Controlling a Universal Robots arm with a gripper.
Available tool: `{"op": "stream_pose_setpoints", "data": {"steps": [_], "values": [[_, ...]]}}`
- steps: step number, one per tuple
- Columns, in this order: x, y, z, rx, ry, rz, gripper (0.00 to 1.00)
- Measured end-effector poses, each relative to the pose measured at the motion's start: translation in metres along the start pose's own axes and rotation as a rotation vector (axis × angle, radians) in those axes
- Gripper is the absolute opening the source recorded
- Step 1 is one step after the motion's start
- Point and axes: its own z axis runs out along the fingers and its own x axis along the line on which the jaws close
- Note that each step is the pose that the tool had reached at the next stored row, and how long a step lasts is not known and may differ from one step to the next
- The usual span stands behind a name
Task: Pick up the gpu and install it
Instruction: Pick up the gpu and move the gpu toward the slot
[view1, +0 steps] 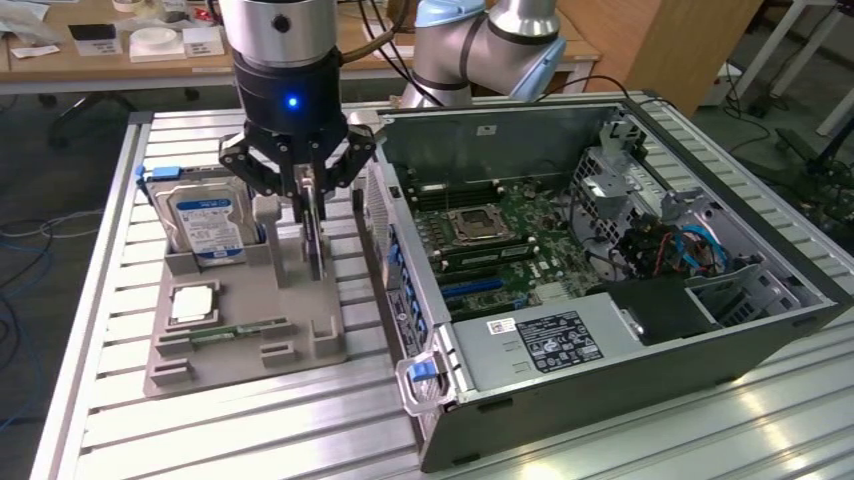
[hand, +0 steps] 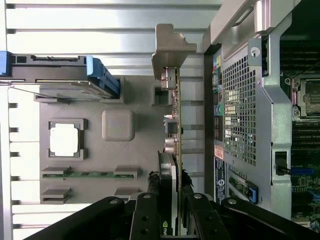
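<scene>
Bare metal bracket (hand: 170, 50) on the gpu (hand: 176, 105); matt plastic tray (hand: 125, 165).

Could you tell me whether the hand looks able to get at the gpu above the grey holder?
Yes, it seems so: the hand sits right over the gpu and appears closed on its upper edge. The hard drive stands apart, and the computer case alongside leaves a gap.

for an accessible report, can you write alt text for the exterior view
The gripper is closed on the gpu, which is held on edge above a grey parts holder on a slatted table. A blue-labelled hard drive stands in the holder, and an open computer case lies to the exterior view's right.
</scene>
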Motion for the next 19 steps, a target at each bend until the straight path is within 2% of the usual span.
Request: {"op": "stream_pose_setpoints", "data": {"steps": [5,19], "values": [[0.0,0.0,-0.0008,0.0003,0.0003,0.0,0.27],[0.0,0.0009,-0.0156,0.0001,0.0001,0.0,0.27]]}}
